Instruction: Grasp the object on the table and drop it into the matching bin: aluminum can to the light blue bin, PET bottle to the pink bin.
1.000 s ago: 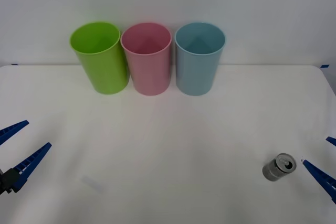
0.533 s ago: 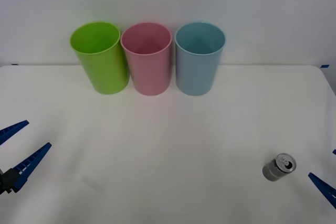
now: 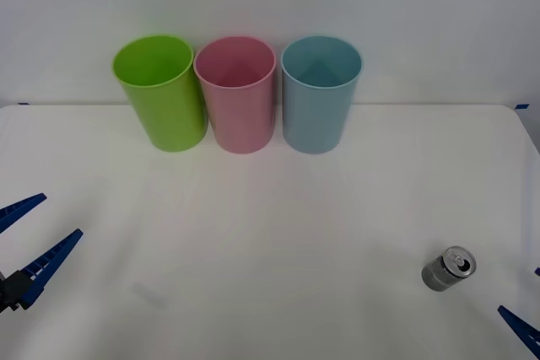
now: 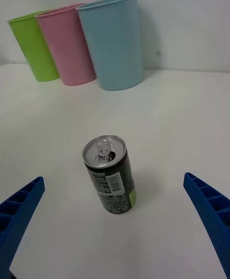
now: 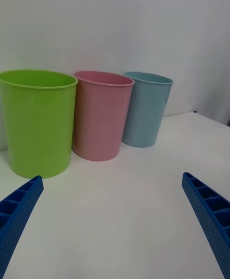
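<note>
Aluminum can (image 4: pixel 109 173): upright on table (image 3: pixel 278 233); right gripper (image 4: pixel 115 226) spread wide, empty; risk: a finger clips it, toppling

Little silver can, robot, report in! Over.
Right gripper open, short of the small silver-grey metal can, which stands upright on the white table. Left gripper open, idle at the left. Path to the tall light blue plastic bin clear.

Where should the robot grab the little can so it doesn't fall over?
Probably around the middle of the aluminum can, squeezing its round sides. It stands upright on the table, so coming in level from the near right edge seems best. The right gripper is open there, a finger on each side of the can's line.
</note>
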`<control>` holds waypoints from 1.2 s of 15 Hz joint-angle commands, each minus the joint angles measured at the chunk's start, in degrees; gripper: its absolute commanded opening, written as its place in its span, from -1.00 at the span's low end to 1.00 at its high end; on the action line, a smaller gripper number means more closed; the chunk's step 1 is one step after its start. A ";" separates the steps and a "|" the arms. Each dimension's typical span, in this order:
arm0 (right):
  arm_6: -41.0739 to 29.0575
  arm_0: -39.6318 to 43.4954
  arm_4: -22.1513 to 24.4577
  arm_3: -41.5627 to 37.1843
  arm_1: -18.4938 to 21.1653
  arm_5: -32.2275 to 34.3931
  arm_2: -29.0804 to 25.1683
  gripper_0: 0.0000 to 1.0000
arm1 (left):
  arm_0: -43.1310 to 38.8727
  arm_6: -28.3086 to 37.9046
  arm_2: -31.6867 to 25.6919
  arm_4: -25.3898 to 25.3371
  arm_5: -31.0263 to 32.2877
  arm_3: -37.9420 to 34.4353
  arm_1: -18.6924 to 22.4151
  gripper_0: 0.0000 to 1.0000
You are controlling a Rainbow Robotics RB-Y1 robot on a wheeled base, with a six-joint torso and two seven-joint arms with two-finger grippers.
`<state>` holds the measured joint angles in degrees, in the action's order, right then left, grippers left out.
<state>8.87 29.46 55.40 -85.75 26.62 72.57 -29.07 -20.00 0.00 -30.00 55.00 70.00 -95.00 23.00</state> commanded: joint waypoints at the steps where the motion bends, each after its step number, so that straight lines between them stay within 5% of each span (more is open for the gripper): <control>1: 1.41 -0.54 0.50 2.60 0.01 0.03 0.95 1.00 | 0.00 0.00 0.00 0.00 0.00 0.00 0.00 1.00; 18: 7.74 -9.24 1.99 13.68 -0.34 -4.54 10.00 1.00 | 0.00 0.00 0.00 0.00 0.00 0.00 0.00 1.00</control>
<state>16.40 20.38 57.77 -72.10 26.41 68.79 -19.68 -20.00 0.00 -30.00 55.00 70.00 -95.00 23.00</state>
